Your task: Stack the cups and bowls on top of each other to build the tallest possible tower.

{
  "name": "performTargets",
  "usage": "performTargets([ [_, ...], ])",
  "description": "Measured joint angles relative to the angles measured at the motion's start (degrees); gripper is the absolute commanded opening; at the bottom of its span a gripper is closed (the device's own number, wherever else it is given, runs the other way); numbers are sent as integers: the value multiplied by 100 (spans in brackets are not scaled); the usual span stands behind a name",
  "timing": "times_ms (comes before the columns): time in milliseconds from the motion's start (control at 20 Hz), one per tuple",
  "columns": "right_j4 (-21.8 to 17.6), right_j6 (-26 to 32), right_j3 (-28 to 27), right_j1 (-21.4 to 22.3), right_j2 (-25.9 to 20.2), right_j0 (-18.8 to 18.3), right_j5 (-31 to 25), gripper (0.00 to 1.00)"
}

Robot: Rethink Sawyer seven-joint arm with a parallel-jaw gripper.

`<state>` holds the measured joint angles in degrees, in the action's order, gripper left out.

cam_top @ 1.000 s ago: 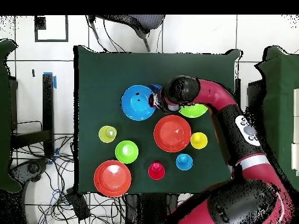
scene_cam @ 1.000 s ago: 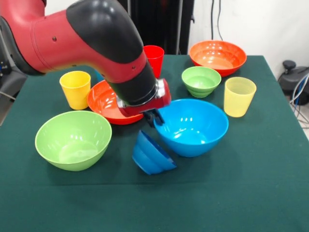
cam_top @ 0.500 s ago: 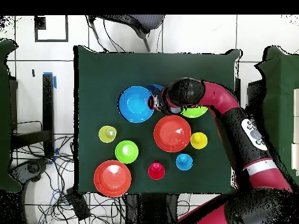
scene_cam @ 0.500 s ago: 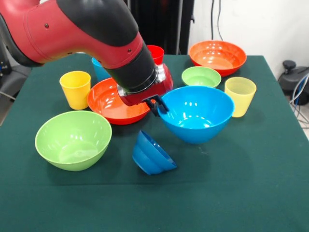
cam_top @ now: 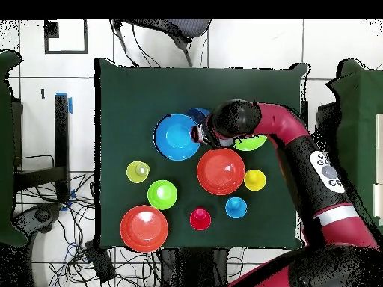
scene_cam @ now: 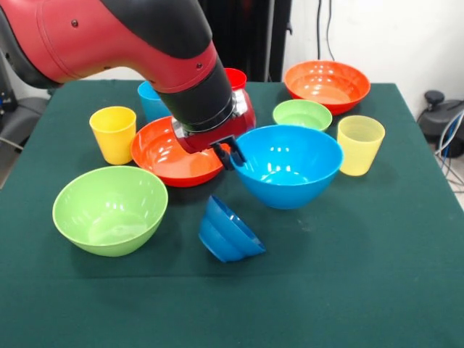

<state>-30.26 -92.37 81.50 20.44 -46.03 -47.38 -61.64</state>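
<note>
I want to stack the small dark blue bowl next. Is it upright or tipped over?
Tipped. The small dark blue bowl lies on its side on the table, rim facing up and right, below the big blue bowl.

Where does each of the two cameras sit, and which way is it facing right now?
Front view: across the table from the robot, looking at it; shows the red and black arm and the gripper clamped on the big blue bowl's rim.
Overhead view: above the table, looking straight down, robot base at the bottom; shows most of the arm.
Both share the gripper, big blue bowl and the green table.
</note>
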Motion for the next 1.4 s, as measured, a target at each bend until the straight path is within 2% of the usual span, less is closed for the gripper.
performTargets([
  [750,-843,310,1,128,-4,22,-1,0],
  [1400,-1064,353,2,308,-98,-168,255,0],
])
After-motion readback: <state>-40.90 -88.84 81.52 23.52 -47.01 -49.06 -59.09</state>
